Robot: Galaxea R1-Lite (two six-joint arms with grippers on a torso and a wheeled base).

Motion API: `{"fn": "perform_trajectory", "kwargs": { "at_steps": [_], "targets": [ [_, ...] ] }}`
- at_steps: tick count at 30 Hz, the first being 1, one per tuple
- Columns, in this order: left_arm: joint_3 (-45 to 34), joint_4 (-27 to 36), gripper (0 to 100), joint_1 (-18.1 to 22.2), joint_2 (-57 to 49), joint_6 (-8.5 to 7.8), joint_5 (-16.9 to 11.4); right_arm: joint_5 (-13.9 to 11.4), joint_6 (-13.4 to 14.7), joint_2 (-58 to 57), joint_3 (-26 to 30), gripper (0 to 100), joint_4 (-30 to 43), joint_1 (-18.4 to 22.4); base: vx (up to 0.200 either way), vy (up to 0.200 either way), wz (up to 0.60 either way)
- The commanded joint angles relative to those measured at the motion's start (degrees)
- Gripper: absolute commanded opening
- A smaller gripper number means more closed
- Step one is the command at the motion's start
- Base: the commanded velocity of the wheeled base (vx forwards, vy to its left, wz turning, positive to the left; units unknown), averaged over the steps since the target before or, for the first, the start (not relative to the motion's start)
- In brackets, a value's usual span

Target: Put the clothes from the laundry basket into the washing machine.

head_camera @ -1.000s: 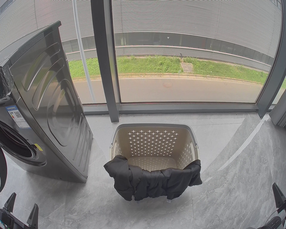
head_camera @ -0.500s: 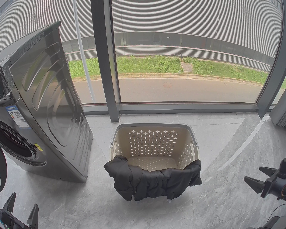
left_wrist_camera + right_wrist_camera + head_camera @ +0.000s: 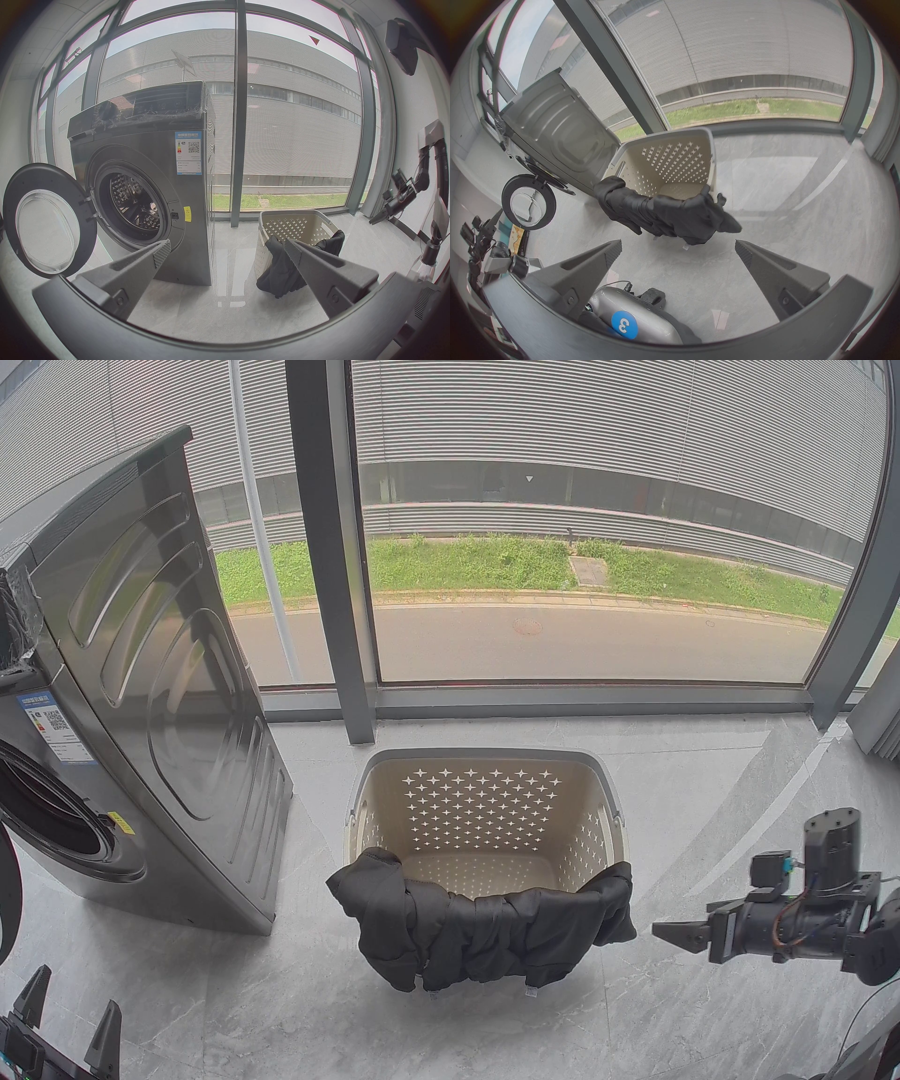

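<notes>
Inspector: Washing machine point(image 3: 141, 669), position to be stated.

Clerk: It is found at the left side of the grey floor point(image 3: 750, 810), close to the window point(image 3: 581, 547). Its round door point(image 3: 44, 220) is swung fully open. The drum point(image 3: 133, 201) is exposed in the left wrist view.

Inspector: Laundry basket?

Clerk: The laundry basket point(image 3: 487, 758) is set upright on the floor to the right of the washing machine, near it but not touching, just in front of the window frame.

Inspector: Clothes?

Clerk: One dark garment point(image 3: 478, 932) is draped along the near rim of the laundry basket. Part of it is hung down the outside and part is folded over into the inside.

Inspector: Grippers?

Clerk: The right gripper point(image 3: 677, 243) is held low to the right of the laundry basket, pointed at the dark garment but apart from it. Its fingers are spread wide. The left gripper point(image 3: 75, 990) is placed at the near left, in front of the washing machine and well apart from the laundry basket. Its fingers are likewise parted.
</notes>
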State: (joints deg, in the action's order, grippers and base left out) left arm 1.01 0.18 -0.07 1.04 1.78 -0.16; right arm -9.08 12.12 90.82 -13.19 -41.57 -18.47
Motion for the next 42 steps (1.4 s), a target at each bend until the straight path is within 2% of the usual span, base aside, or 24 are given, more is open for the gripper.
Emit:
{"fn": "perform_trajectory", "kwargs": {
  "at_steps": [1,7,19,22,42],
  "targets": [
    [-0.92,-0.01,100,-0.01,-0.86,-0.02,-0.02,-0.50,2.12,17.02,-5.88,100,-4.13,-3.33,0.000,0.000,0.00],
    [-0.92,0.08,100,-0.01,-0.86,-0.02,-0.02,0.82,2.30,21.86,-8.87,100,-4.22,-4.47,0.000,0.000,0.00],
    [-0.92,0.08,100,-0.01,-0.86,0.07,-0.02,1.52,2.47,27.31,-13.62,100,-4.22,-4.38,0.000,0.000,0.00],
    [-0.92,-0.01,100,-0.01,-0.86,0.07,-0.02,2.49,3.44,28.27,-14.76,100,-4.22,-4.47,0.000,0.000,0.00],
    [-0.92,0.08,100,-0.01,-0.86,0.42,0.07,3.02,6.78,33.63,-22.23,100,-4.22,-4.47,0.000,0.000,0.00]
  ]
}}
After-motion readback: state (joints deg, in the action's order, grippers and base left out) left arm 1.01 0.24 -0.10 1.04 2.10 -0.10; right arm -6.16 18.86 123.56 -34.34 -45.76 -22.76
